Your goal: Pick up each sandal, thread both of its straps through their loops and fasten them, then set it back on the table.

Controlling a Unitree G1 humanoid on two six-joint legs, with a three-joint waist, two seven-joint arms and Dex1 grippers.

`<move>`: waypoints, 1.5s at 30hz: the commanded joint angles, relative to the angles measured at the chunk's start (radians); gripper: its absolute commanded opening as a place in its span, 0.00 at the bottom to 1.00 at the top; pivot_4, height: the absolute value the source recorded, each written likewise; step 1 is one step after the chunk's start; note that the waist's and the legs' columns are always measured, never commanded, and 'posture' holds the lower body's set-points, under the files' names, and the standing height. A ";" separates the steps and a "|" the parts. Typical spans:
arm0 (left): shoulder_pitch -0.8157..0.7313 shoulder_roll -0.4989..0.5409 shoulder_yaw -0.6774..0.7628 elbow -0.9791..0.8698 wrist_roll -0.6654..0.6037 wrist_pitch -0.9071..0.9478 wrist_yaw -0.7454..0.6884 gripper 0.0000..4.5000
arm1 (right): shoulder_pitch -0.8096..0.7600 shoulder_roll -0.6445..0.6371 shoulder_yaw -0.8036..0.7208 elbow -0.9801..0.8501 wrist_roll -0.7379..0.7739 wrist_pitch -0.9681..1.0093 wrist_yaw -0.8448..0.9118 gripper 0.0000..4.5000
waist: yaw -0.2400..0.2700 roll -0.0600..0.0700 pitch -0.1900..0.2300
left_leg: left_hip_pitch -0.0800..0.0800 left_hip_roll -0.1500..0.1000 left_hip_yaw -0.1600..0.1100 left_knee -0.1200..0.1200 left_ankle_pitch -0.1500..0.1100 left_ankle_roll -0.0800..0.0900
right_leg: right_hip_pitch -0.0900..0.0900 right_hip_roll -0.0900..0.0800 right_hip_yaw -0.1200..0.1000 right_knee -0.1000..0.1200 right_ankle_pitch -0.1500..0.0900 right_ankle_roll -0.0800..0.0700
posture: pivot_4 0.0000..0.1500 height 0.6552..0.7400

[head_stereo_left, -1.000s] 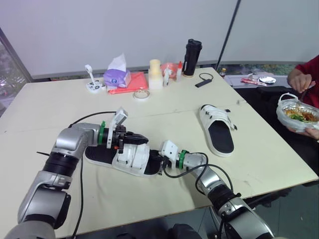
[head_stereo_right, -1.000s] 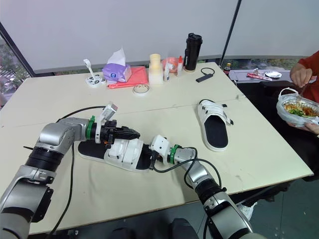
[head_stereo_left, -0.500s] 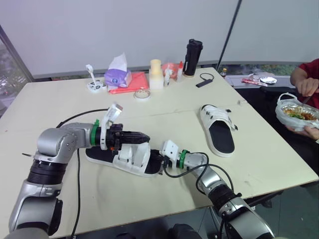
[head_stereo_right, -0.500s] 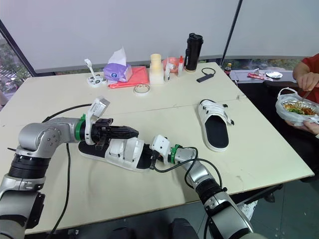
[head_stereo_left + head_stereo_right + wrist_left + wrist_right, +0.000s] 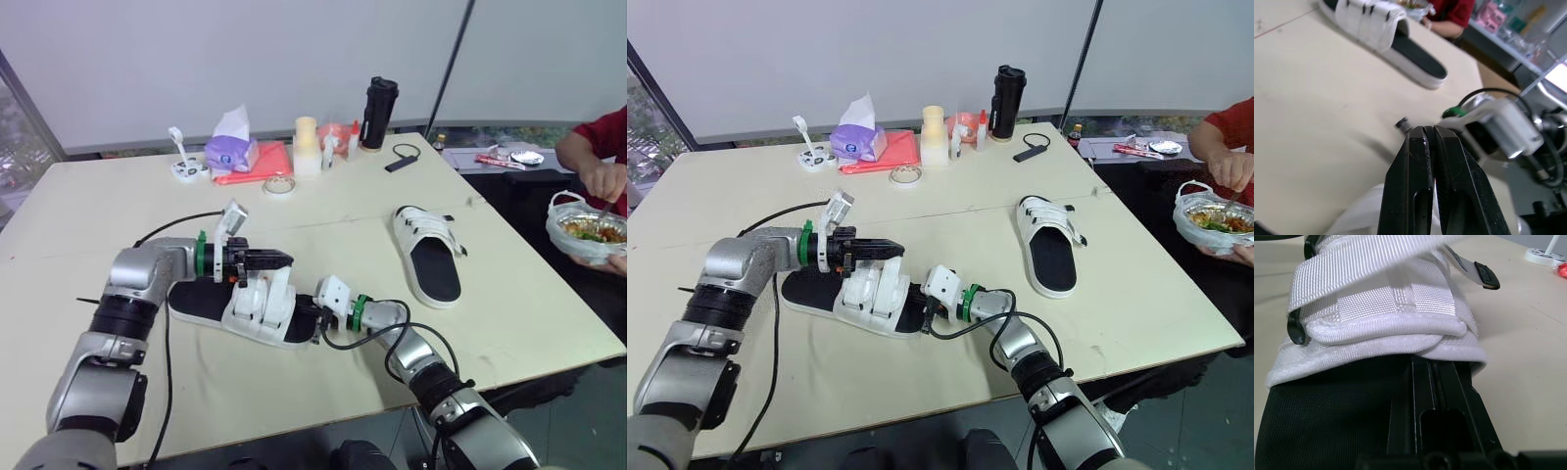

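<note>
Sandal (image 5: 250,313) in work: flat on the counter (image 5: 245,397), front-left of centre, black footbed up. It lies at a slant, one end toward the left arm, the other toward the right arm. White straps sit over the half nearer the right arm.

Left hand (image 5: 282,259): just above the strapped part, pointing toward the robot's right. Fingers pressed together, no gap visible in the left wrist view. One white strap (image 5: 278,286) stands up off the sandal and runs to the fingertips, so it reads as pinched there. The neighbouring strap stands lower beside it.

Right hand (image 5: 310,319): at the sandal end nearest the right arm, touching it. The right wrist view looks along the black footbed and in under the white straps. A black loop (image 5: 1297,330) sits at the side of the straps, and the lifted strap crosses above, blurred. This hand is shut; can't tell whether it is clamped on anything thin.

Second sandal (image 5: 426,257): right of centre, well apart from the first, flat, sole down, straps lying across its far end.

Far side of the counter:
- purple tissue box (image 5: 231,152)
- red folder (image 5: 263,162) beside the tissue box
- roll of tape (image 5: 278,184)
- cream cylinder (image 5: 306,145)
- black flask (image 5: 377,113)

A black cable (image 5: 181,223) loops from the left arm over the counter. Off the right edge, a person's hand (image 5: 607,181) is over a food container (image 5: 588,223).
</note>
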State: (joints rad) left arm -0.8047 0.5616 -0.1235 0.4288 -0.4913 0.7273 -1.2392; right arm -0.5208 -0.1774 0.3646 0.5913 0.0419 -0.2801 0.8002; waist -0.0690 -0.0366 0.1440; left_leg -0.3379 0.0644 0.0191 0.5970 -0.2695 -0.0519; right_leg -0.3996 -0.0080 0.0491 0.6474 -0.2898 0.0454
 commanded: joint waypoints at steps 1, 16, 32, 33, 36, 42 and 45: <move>-0.060 -0.015 -0.007 0.082 0.066 -0.111 -0.017 0.00 | 0.095 -0.034 0.058 0.141 -0.106 0.099 -0.008 0.00 | 0.000 0.000 0.000 | 0.000 0.000 0.000 0.000 0.000 0.000 | 0.000 0.000 0.000 0.000 0.000 0.000 | 1.00 0.99; -0.123 -0.082 -0.173 0.425 0.413 -0.548 0.004 0.00 | 0.096 -0.027 0.056 0.141 -0.104 0.101 -0.023 0.00 | 0.002 0.005 -0.010 | 0.000 -0.001 0.000 0.000 0.000 0.000 | 0.007 -0.001 0.000 0.000 -0.002 0.003 | 1.00 0.99; -0.168 -0.073 -0.065 0.409 0.434 -0.643 0.060 0.98 | 0.107 -0.023 0.045 0.130 -0.104 0.109 -0.029 0.00 | -0.001 0.005 -0.012 | 0.000 -0.001 0.001 -0.001 -0.001 0.002 | 0.005 -0.001 0.000 0.000 -0.003 0.005 | 1.00 0.99; -0.177 -0.076 -0.037 0.398 0.410 -0.613 0.063 0.98 | 0.108 -0.023 0.045 0.129 -0.104 0.110 -0.029 0.00 | -0.001 0.005 -0.012 | 0.000 -0.001 0.001 -0.001 -0.001 0.002 | 0.004 -0.001 0.000 0.000 -0.003 0.006 | 1.00 0.99; -0.204 -0.065 0.082 0.318 0.288 -0.450 0.064 0.98 | 0.111 -0.025 0.044 0.128 -0.104 0.109 -0.028 0.00 | -0.001 0.004 -0.011 | 0.000 -0.001 0.001 0.000 -0.001 0.002 | 0.002 -0.001 0.000 0.000 -0.002 0.008 | 1.00 0.99; -0.041 0.068 0.243 -0.032 0.069 -0.027 0.050 0.98 | 0.118 -0.037 0.011 0.080 -0.080 0.097 -0.040 0.00 | -0.005 0.010 -0.009 | 0.000 0.000 0.001 -0.002 -0.001 0.002 | 0.002 -0.001 0.000 0.000 -0.001 0.009 | 1.00 0.99; 0.094 0.136 0.296 -0.154 0.027 0.068 0.087 0.98 | 0.137 -0.052 -0.031 -0.034 -0.047 0.130 -0.054 0.00 | 0.001 0.015 -0.005 | 0.001 0.000 0.001 -0.002 -0.001 0.002 | 0.003 -0.002 0.000 0.000 -0.003 0.012 | 1.00 0.99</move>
State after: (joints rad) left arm -0.7438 0.6772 0.1391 0.3343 -0.4307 0.7418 -1.1696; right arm -0.4510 -0.1799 0.3381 0.5052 0.0257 -0.2612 0.7592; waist -0.0683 -0.0213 0.1392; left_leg -0.3384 0.0641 0.0194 0.5957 -0.2708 -0.0498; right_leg -0.3993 -0.0098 0.0488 0.6477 -0.2923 0.0570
